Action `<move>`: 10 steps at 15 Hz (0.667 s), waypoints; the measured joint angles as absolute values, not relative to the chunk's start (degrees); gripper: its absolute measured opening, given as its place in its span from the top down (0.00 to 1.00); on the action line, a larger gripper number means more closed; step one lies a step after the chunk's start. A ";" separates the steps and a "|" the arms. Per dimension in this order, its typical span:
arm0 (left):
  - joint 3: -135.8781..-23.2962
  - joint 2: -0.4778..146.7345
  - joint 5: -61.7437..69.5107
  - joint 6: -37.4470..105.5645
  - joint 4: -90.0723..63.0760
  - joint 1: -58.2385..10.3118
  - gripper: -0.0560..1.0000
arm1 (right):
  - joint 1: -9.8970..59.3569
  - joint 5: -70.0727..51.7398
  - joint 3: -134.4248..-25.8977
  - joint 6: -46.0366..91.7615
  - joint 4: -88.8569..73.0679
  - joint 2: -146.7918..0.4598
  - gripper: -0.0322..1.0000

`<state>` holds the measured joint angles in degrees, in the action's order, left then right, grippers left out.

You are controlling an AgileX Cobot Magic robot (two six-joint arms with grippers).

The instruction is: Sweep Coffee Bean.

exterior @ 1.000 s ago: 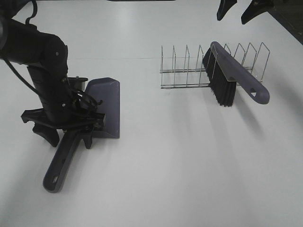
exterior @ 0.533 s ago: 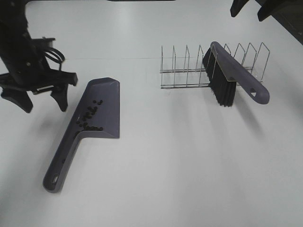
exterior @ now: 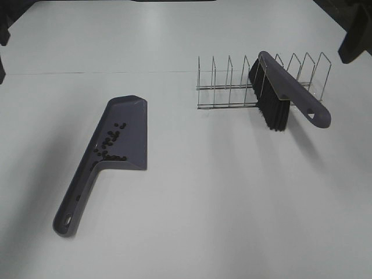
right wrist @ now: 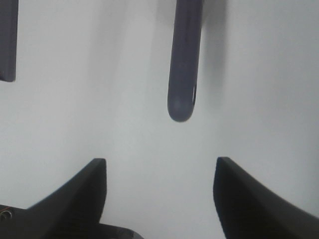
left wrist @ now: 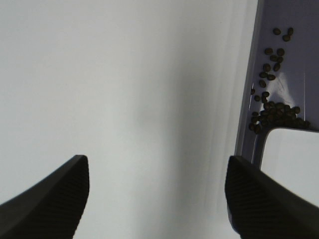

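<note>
Fingers of the left gripper (left wrist: 155, 199) stand apart with only bare white tabletop (exterior: 221, 192) between them; the flat purple-grey plastic dustpan (left wrist: 294, 59) lies just beyond and to the side of one finger, not touched. Small dark oval coffee beans (left wrist: 273, 112) sit inside the pan, most heaped against its back wall by the handle root, a few strewn toward the lip. Right gripper (right wrist: 160, 199) fingers also apart, holding nothing; rounded handle end of the purple-grey black-bristled brush (right wrist: 182, 59) lies ahead of them, well clear, the brush leaning in the wire dish rack (exterior: 232, 87). Judgement: sweeping looks done. Risk: any nudge to the unheld pan would tip or slide it and roll beans over its open lip.
</note>
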<state>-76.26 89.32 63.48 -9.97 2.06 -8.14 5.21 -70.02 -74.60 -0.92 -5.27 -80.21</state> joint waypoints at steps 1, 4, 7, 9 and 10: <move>-74.03 86.40 63.48 -9.63 2.01 -7.51 0.30 | 5.21 -70.07 -71.79 -0.80 -4.47 -76.09 0.41; -68.24 80.04 62.85 -7.33 0.92 -2.01 0.30 | 5.21 -70.13 -66.58 -0.80 -2.58 -67.38 0.41; -62.91 72.82 62.62 -0.34 -1.03 3.50 0.30 | 5.21 -70.19 -62.68 -0.80 -2.52 -58.44 0.41; -58.38 65.49 62.22 1.38 -2.18 3.78 0.30 | 5.21 -70.19 -60.28 -0.80 -2.46 -52.77 0.41; -56.95 63.31 62.17 1.78 -2.41 3.78 0.30 | 5.21 -70.19 -59.36 -0.80 -2.46 -51.34 0.41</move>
